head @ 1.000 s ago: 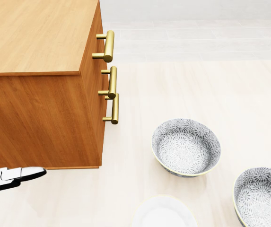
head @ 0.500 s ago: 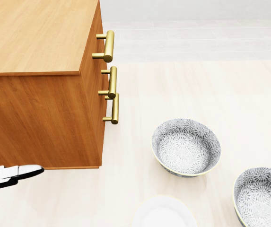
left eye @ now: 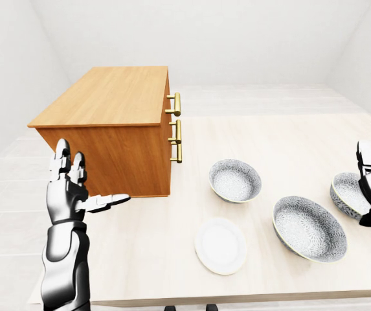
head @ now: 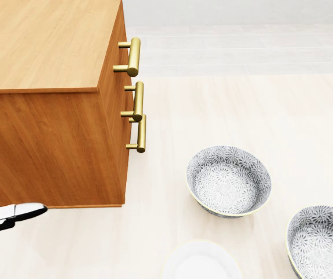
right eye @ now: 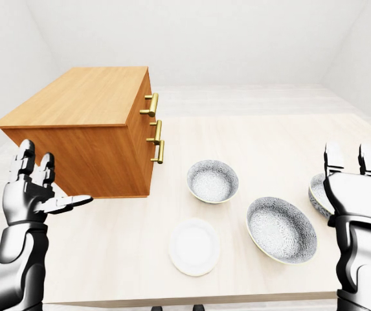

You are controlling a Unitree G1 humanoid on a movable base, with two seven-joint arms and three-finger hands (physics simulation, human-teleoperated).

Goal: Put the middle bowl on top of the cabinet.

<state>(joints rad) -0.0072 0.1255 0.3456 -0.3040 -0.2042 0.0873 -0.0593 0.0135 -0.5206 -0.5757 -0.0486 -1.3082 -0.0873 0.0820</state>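
Left-eye view: light-brown wooden cabinet (left eye: 107, 103) w/ three brass bar handles (left eye: 177, 103) sits upper left of frame on a pale wooden table (left eye: 282, 136), handles facing frame right.

Three grey floral-patterned round bowls run diagonally from centre to right edge. The middle bowl (left eye: 309, 228) is lower right of frame, upright on the table, well apart from the cabinet and touching neither neighbour. The cabinet-side bowl (left eye: 235, 180) is up-left of it, approx frame centre. The third bowl (left eye: 347, 193) is at the right edge, partly hidden behind the R hand. A flat white round plate (left eye: 220, 245) lies lower centre, left of the middle bowl and below the cabinet-side bowl, clear of both.

Silver-and-black three-finger L hand (left eye: 70, 194) is lower left, raised off the table, overlapping the cabinet's side panel in the picture. Two fingers stand upright, thumb sticks out to frame right: spread, holding nothing. Head view shows only its thumb tip, bottom-left edge.

Right-eye view: matching R hand (right eye: 350, 188) at right edge, fingers upright and apart, empty. It overlaps the third bowl; can't tell if touching. It's not on the middle bowl.
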